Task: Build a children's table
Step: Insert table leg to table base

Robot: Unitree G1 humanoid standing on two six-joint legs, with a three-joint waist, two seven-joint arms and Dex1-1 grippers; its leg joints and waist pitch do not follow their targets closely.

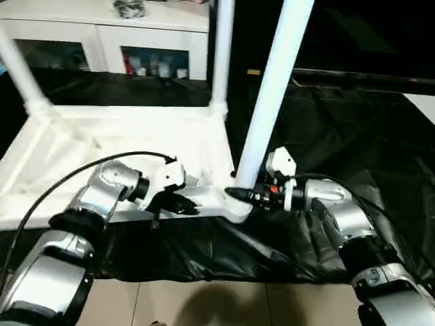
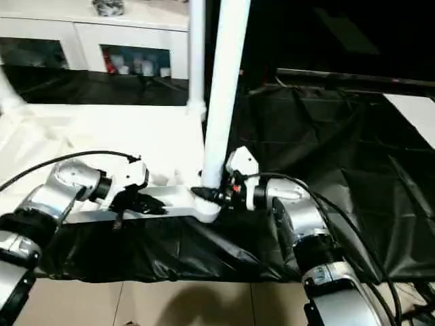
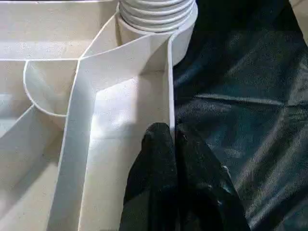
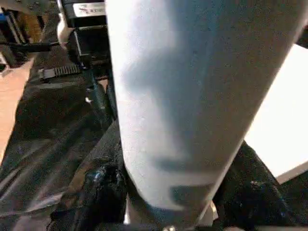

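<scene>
A: Start on the left. What is the left gripper (image 1: 178, 202) doing?

B: Its two black fingers (image 3: 163, 159) are pinched together over the near rim wall of the tabletop (image 1: 102, 146), which lies underside-up on the black sheet (image 1: 353, 142). One finger sits inside the wall, the other outside, so it is clamped on that thin edge. I judge its job is to keep the tabletop from sliding or turning.

A: And the right?

B: The right gripper (image 1: 239, 195) is grasping the near leg (image 1: 272, 88) low down, just above the near right corner socket (image 1: 231, 207). The right wrist view has dark fingers on both sides of the tube.

A: So the step is seating that leg?

B: That is my reading. To do it well, keep the tube in line with the socket while turning; it leans away from the tabletop now, and a tilted thread could bind. Hold the rim firmly, because the smooth plastic will likely skate on the slick sheet.

A: Materials?

B: Everything of the table is glossy white plastic. The underside is divided by thin upright ribs with a curved one near the corner. The left wrist view shows ridged rings (image 3: 156, 12) where the leg enters the rounded socket. The legs are long, smooth, round tubes; a far left leg (image 1: 20, 71) and a far right leg (image 1: 221, 54) already stand in their sockets. The sheet is crinkled and shiny.
</scene>
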